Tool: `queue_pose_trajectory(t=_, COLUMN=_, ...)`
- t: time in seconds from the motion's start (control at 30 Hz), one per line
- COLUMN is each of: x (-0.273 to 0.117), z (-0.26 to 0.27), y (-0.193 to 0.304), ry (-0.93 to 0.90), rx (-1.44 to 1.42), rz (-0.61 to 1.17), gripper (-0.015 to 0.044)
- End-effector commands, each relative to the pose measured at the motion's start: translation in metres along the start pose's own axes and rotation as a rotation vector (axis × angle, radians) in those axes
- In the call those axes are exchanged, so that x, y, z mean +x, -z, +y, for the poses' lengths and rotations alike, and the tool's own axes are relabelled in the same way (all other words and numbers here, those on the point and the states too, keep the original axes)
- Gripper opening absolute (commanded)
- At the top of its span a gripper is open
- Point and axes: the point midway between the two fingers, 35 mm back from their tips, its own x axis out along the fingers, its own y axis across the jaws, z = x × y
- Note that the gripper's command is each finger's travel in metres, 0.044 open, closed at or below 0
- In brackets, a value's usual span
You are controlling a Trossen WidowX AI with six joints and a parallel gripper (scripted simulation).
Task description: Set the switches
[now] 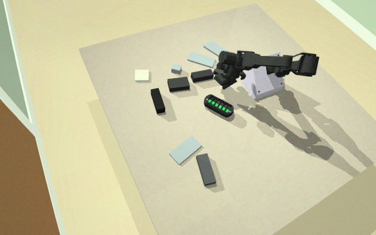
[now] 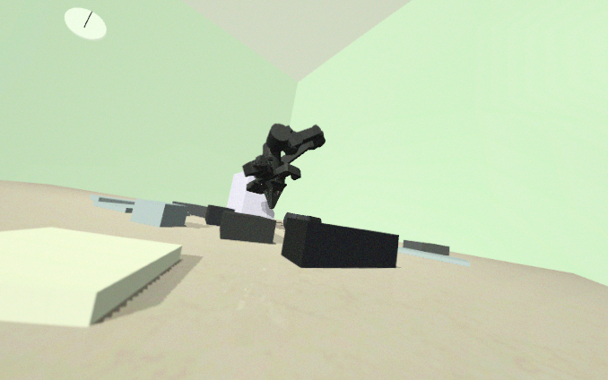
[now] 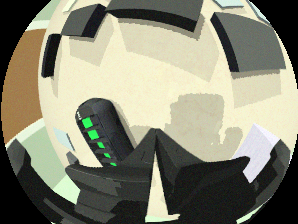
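Observation:
The dark controller unit (image 1: pixel 225 113) (image 3: pixel 112 117) sits on the bench with its switch face up. A row of green switch ends shows along one side of its top in the top view; several show in the wrist view, and the lower end is hidden by the gripper. In the exterior view only a sliver of the unit (image 2: pixel 309 218) shows behind a black block. Its label is hidden underneath. My gripper (image 1: pixel 224 87) (image 2: pixel 272 206) (image 3: pixel 154 132) is shut and empty, raised above the bench beside the unit, on the side toward the white box.
Dark blocks (image 1: pixel 178 83) (image 1: pixel 202 75) (image 1: pixel 158 100) lie beyond and left of the unit. A grey block (image 1: pixel 206 169) and a pale blue plate (image 1: pixel 186 149) lie below it. A white box (image 1: pixel 266 86) stands right, under the arm. A cream block (image 1: pixel 141 75) (image 2: pixel 81 269) lies far left.

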Motion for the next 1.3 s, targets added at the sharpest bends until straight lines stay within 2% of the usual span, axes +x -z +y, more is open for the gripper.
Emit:
queue_pose_trajectory(t=0.0, x=-0.008, z=-0.005, y=0.002, ry=0.002, rx=-0.009, rz=0.007, gripper=0.0000)
queue_pose_trajectory(t=0.1, x=-0.006, z=0.001, y=0.001, ry=0.001, rx=-0.040, rz=0.017, gripper=0.0000)
queue_pose_trajectory(t=0.3, x=0.009, z=0.048, y=-0.008, ry=-0.009, rx=-0.279, rz=0.091, gripper=0.0000)
queue_pose_trajectory(t=0.67, x=0.008, z=0.050, y=-0.011, ry=-0.001, rx=-0.384, rz=0.121, gripper=0.0000)
queue_pose_trajectory(t=0.9, x=0.008, z=0.050, y=-0.008, ry=0.010, rx=-0.353, rz=0.114, gripper=0.0000)
queue_pose_trajectory(t=1.17, x=-0.013, z=0.065, y=0.093, ry=0.268, rx=-0.394, rz=0.072, gripper=0.0000)
queue_pose_trajectory(t=1.27, x=-0.016, z=0.064, y=0.103, ry=0.289, rx=-0.399, rz=0.066, gripper=0.0000)
